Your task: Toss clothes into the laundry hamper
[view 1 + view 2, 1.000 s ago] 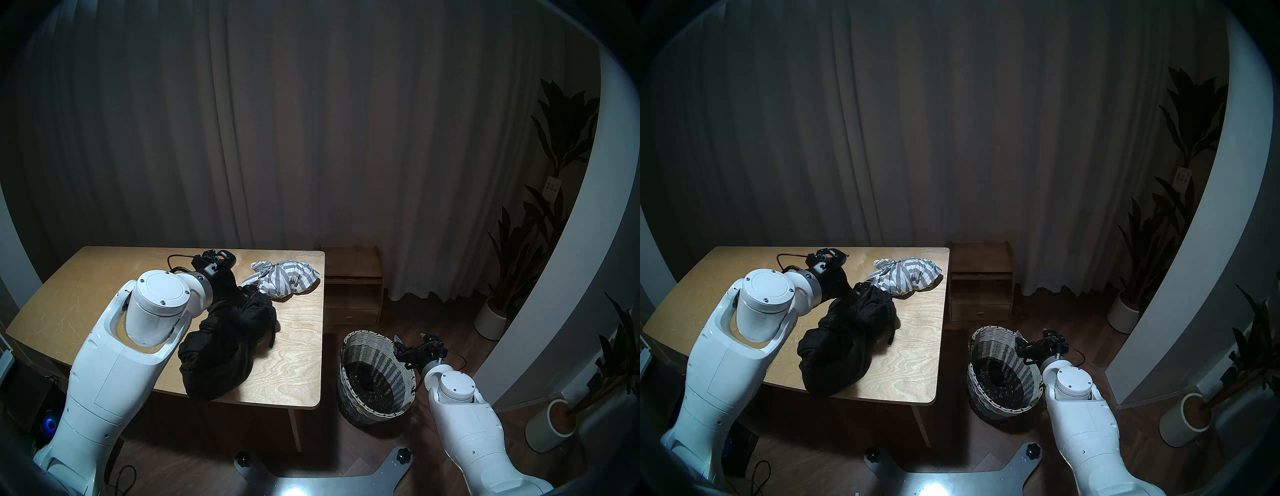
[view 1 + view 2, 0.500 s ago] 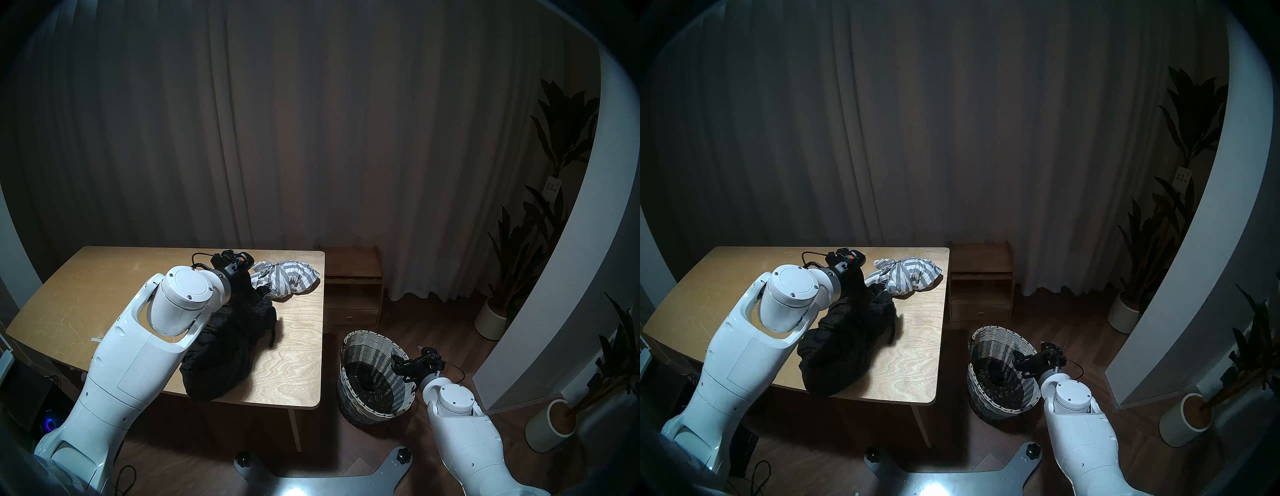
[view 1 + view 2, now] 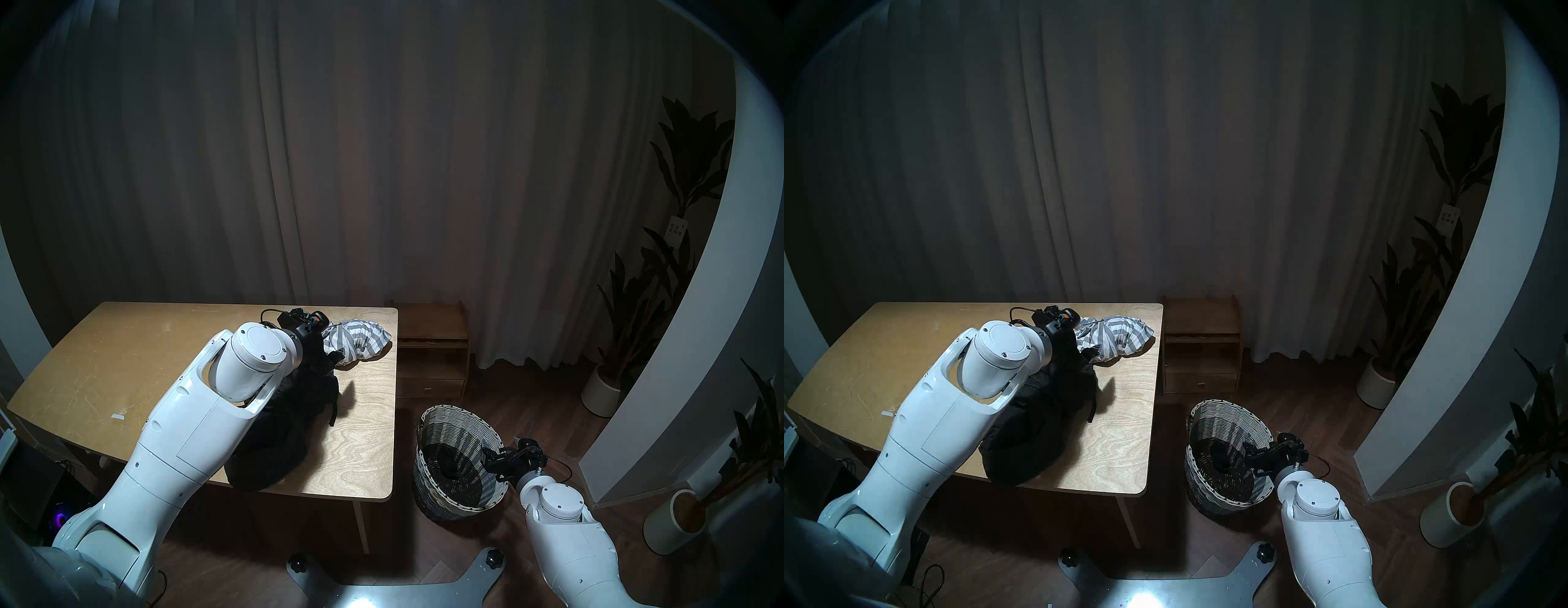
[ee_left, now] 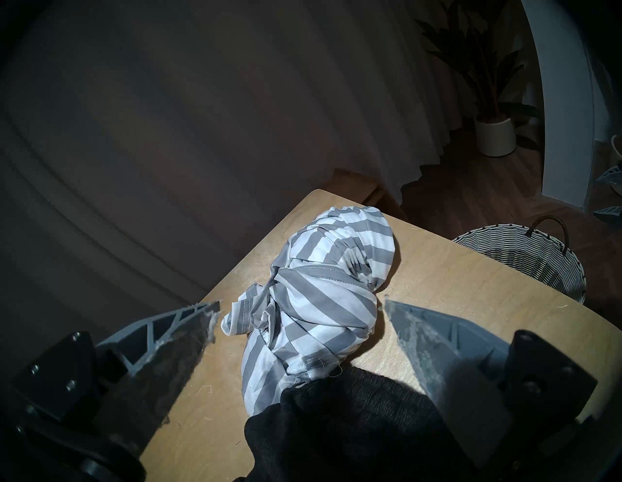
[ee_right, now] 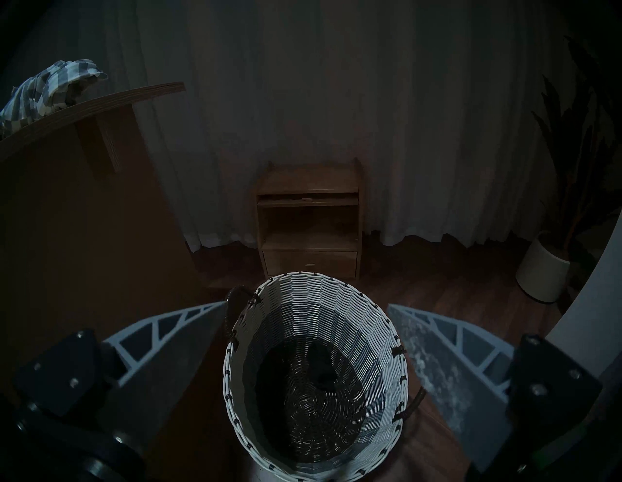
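From the head views, the left claw point(image 3: 335, 356) reaches over the big black knit garment point(image 3: 288, 429) toward the grey-and-white striped garment point(image 3: 360, 342) at the desk's point(image 3: 127, 361) far right corner. Off the desk's right edge, the wicker hamper point(image 3: 428, 467) stands on the floor with a small black garment point(image 3: 452, 460) inside. The left wrist view shows that claw spread wide and empty, either side of the striped bundle. In the right wrist view, the right claw point(image 5: 306, 336) gapes empty above the hamper.
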### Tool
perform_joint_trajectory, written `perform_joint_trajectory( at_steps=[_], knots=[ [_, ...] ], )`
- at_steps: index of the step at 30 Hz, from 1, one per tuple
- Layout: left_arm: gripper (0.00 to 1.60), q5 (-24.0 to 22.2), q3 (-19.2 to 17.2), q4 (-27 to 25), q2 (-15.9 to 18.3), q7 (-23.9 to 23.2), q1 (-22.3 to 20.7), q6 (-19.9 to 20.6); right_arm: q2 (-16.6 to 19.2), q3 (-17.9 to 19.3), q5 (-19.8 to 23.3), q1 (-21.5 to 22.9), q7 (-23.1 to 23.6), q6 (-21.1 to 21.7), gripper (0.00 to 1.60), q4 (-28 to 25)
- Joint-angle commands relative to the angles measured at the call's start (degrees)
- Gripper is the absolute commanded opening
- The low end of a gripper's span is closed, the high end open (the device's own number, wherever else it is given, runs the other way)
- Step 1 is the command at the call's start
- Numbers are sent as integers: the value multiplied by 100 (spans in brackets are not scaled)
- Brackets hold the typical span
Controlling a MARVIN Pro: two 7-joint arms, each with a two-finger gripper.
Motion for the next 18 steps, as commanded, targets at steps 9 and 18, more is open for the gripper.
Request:
perform_joint_trajectory(
  at_steps=[9,18],
  knots=[
    [160,354,490,945,-507,104,-988,-89,93,224,88,-174,-27,-50,160,-125],
    [160,549,773,1611,-766,167,-1411,-117,111,315,146,-239,-29,-53,160,-157]
  ],
)
